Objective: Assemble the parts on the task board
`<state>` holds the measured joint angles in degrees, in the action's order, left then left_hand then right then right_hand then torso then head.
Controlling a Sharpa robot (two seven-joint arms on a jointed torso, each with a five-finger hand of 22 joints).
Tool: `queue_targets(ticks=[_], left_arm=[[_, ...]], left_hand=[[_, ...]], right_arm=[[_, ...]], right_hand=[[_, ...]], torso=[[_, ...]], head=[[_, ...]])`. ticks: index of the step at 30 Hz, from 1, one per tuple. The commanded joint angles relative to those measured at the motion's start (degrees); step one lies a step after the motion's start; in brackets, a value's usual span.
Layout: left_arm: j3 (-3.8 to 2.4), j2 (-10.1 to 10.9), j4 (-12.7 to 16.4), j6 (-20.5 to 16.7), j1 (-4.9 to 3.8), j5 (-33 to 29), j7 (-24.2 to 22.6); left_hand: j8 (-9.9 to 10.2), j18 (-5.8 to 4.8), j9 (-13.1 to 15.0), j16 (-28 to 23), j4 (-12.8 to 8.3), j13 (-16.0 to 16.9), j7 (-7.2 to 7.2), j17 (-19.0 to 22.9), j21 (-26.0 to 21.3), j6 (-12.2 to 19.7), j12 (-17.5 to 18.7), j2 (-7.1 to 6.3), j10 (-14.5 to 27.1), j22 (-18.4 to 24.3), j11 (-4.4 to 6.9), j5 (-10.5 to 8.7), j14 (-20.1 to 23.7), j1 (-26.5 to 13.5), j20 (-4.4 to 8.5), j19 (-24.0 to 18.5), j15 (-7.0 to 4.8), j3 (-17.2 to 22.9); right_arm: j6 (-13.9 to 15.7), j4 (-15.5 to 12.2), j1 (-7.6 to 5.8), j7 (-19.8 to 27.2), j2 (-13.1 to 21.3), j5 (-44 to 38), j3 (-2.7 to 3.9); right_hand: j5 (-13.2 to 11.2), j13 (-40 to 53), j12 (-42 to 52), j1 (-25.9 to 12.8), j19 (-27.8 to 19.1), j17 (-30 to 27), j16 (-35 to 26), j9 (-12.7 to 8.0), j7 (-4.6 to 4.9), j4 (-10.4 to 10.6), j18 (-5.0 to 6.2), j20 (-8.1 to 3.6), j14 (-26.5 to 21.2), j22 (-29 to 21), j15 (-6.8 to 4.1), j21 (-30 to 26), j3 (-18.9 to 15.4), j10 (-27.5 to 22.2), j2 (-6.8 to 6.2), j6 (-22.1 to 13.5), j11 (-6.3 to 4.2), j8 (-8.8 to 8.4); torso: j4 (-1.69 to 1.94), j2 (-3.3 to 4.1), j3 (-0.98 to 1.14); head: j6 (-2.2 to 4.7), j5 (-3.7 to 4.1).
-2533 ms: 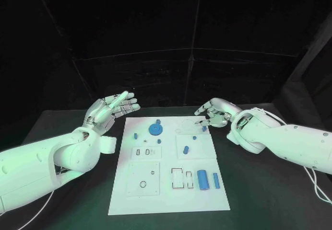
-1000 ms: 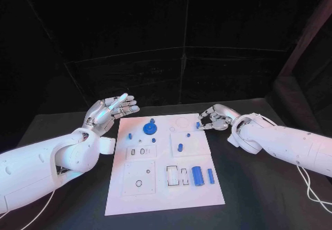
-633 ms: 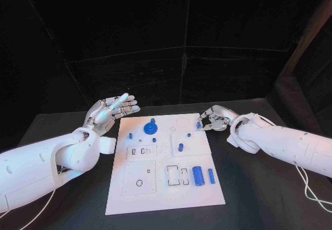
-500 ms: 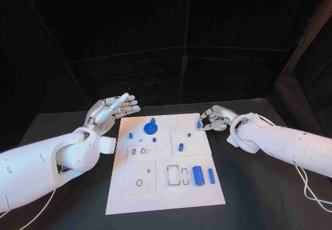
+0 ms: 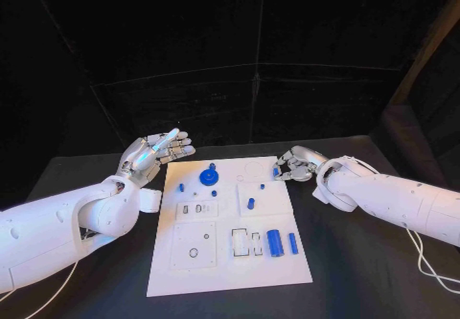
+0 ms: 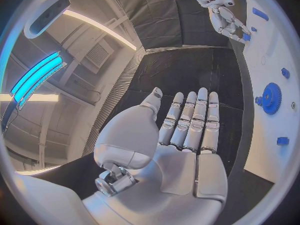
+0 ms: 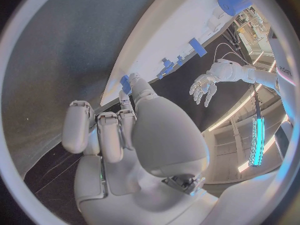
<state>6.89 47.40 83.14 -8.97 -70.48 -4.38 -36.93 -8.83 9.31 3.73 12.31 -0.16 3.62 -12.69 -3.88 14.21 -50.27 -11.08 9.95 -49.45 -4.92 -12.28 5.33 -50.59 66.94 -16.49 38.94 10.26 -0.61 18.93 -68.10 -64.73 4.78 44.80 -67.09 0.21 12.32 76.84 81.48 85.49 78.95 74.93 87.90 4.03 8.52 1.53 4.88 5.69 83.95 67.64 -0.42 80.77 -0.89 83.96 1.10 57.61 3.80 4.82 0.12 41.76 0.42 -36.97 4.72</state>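
Nearest me on the task board point(image 5: 192, 272), a blue cylinder point(image 5: 274, 242) and a slimmer blue bar point(image 5: 292, 243) lie loose beside empty slots, so I judge most assembly remains. Farther up, a blue gear point(image 5: 208, 177) sits on the board. My right hand point(image 5: 295, 165) pinches a small blue part point(image 5: 276, 172) at the board's far right edge. My left hand point(image 5: 153, 154) hovers raised off the board's far left, fingers extended together, holding nothing.

A black table point(image 5: 364, 252) carries everything. Behind it hangs a dark backdrop point(image 5: 240, 86) of black cloth, crossed by thin pale seams or cords.
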Motion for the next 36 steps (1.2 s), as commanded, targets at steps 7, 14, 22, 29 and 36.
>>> queue_targets(ticks=[7,14,22,29,36], left_arm=[[-0.05,0.0,0.1,0.9,-0.08,0.3,-0.1],[-0.05,0.0,0.1,1.0,-0.08,0.3,0.0],[-0.05,0.1,0.1,1.0,-0.08,0.3,0.0],[-0.05,0.4,0.2,0.9,-0.09,0.3,0.0],[-0.05,0.3,0.4,1.3,-0.13,0.3,0.2]], left_hand=[[0.4,0.74,-0.1,-0.3,0.1,-0.1,-2.81,0.1,-0.4,0.1,0.4,0.27,-0.2,0.1,-0.38,0.00,0.0,-0.1,-0.11,0.0,0.39,0.2],[0.4,0.74,-0.1,-0.3,0.1,-0.1,-2.81,0.1,-0.4,0.1,0.4,0.27,-0.2,0.1,-0.38,0.00,0.0,-0.1,-0.11,0.0,0.39,0.2],[0.4,0.72,-0.1,-0.4,0.1,-0.1,-2.83,0.1,-0.4,0.1,0.5,0.27,-0.1,0.1,-0.41,0.00,0.0,-0.1,-0.12,0.0,0.41,0.2],[0.5,0.72,-0.1,-0.4,0.1,-0.1,-2.84,0.1,-0.4,0.2,0.5,0.27,-0.1,0.1,-0.41,0.00,0.0,-0.1,-0.12,0.0,0.41,0.2],[0.4,0.73,0.0,-0.5,0.1,0.0,-2.77,0.0,-0.5,-0.1,0.6,0.34,-0.4,0.2,-0.35,0.01,-0.3,-0.1,-0.10,0.0,0.38,0.2]], right_arm=[[-0.8,0.2,-0.05,-0.7,-0.4,-0.5,0.01],[1.5,0.3,-0.04,-0.3,-0.7,0.4,0.01],[6.3,-0.9,-0.04,-0.1,-0.5,1.9,0.02],[7.9,-7.9,-0.13,-4.6,1.8,3.6,0.05],[7.9,-16.5,-0.88,-12.6,2.0,3.2,0.08]], right_hand=[[-0.6,6.6,0.4,-0.5,0.4,10.7,0.3,0.1,-0.67,-0.3,-0.54,-0.57,5.2,0.2,-0.74,0.4,1.6,1.4,1.35,2.5,-0.89,0.75],[-1.7,6.8,0.6,-0.5,0.6,10.9,0.3,0.2,-1.40,-0.8,-0.58,-1.13,5.2,0.4,-1.35,0.5,3.8,1.5,2.68,4.4,-1.53,1.12],[-1.0,7.1,0.9,-1.0,0.9,11.1,0.4,0.2,-1.84,-1.3,-0.71,-1.54,5.2,1.1,-1.72,0.8,5.8,1.7,3.30,5.6,-1.93,1.23],[-0.9,6.9,0.6,-2.2,0.9,11.0,0.3,0.1,-1.90,-1.1,-0.70,-1.63,5.2,1.0,-1.76,0.7,6.8,1.6,3.39,5.7,-1.99,1.01],[-1.3,6.7,0.3,-2.8,0.7,10.7,0.2,0.1,-1.93,-1.0,-0.64,-1.66,5.2,0.7,-1.80,0.6,7.5,1.4,3.58,5.7,-2.03,0.82]], torso=[[0.05,0.00,-0.01],[0.03,-0.03,0.01],[-0.04,-0.05,-0.01],[-0.03,-0.14,-0.19],[0.22,-0.34,-0.40]], head=[[-0.19,0.04],[-0.29,0.01],[-0.44,-0.07],[-0.59,-0.12],[-1.03,-0.51]])
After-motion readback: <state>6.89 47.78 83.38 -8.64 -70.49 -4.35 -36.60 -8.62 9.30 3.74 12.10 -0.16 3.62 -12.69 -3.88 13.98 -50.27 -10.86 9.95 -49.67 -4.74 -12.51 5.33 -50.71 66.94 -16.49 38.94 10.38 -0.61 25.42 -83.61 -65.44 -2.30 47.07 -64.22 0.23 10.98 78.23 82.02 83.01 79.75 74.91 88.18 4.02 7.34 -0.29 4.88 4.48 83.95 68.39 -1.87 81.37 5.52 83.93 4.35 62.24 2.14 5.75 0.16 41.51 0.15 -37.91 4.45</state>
